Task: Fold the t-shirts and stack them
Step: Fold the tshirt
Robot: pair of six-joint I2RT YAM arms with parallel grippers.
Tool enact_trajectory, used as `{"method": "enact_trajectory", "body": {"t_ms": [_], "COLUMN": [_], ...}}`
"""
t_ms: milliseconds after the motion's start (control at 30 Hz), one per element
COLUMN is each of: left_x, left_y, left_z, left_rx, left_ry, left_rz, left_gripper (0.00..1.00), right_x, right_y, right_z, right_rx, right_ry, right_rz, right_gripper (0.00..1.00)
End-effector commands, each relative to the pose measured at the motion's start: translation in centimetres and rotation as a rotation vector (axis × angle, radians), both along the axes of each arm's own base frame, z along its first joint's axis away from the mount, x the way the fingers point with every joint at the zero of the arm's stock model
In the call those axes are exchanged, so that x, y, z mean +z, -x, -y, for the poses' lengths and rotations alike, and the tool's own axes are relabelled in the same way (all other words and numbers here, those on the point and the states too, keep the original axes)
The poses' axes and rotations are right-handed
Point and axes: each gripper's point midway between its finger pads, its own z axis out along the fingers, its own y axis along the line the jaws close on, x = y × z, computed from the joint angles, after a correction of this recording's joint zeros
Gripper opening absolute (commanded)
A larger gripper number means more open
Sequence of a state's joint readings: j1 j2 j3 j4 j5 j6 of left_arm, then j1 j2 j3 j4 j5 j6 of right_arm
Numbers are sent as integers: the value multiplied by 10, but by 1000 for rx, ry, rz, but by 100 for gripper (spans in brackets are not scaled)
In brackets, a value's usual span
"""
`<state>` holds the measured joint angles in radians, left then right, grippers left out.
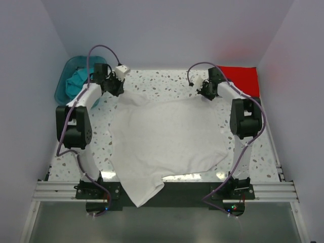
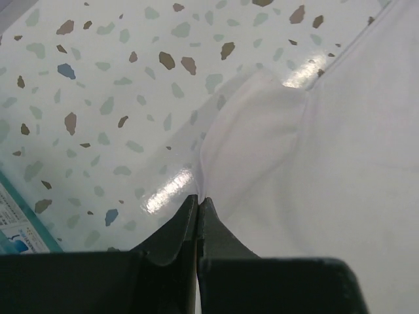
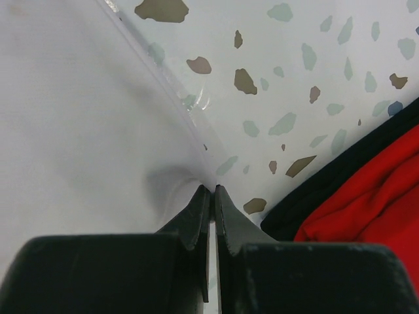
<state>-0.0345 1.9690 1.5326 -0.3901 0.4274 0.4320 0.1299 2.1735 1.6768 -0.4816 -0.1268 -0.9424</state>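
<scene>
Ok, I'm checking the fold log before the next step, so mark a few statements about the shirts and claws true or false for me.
1. The left claw and right claw are each shut on the white t-shirt. True.
2. The red t-shirt lies on the white one. False: it lies apart, at the far right.
3. The teal t-shirt sits in the tub at the far left. True.
4. The white t-shirt is already folded. False: it lies spread open.
</scene>
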Motion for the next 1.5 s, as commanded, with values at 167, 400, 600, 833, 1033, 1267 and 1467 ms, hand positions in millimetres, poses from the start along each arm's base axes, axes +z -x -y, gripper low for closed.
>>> {"method": "enact_trajectory", "body": {"t_ms": [167,400,600,833,1033,1267,1467], "left_x": [41,45,31,-11,-34,-11,15], "left_y": [71,137,200,244,239,229,233], "left_z": [31,49,58,71,64,63,63], "left_rx": [-151,-237,-319,-381,-339,-351,-395], "left_ry": [-53,-61,-53,-59,-112,-123,-128], "left_rz": [33,-30,-123,-268,-295,-253,-225], "left_gripper": [0,0,0,0,0,0,0], "right_x": [53,51,30,10,13,28,40], "right_y": [19,54,75,82,85,84,91], "right_z": [5,24,31,35,36,41,52], "right_rx": [124,234,267,276,291,284,284], "right_ry": [-67,-31,-8,16,27,31,31], "right_rz": [42,16,-19,-41,-41,-15,-6], "right_gripper": [0,0,0,0,0,0,0]}}
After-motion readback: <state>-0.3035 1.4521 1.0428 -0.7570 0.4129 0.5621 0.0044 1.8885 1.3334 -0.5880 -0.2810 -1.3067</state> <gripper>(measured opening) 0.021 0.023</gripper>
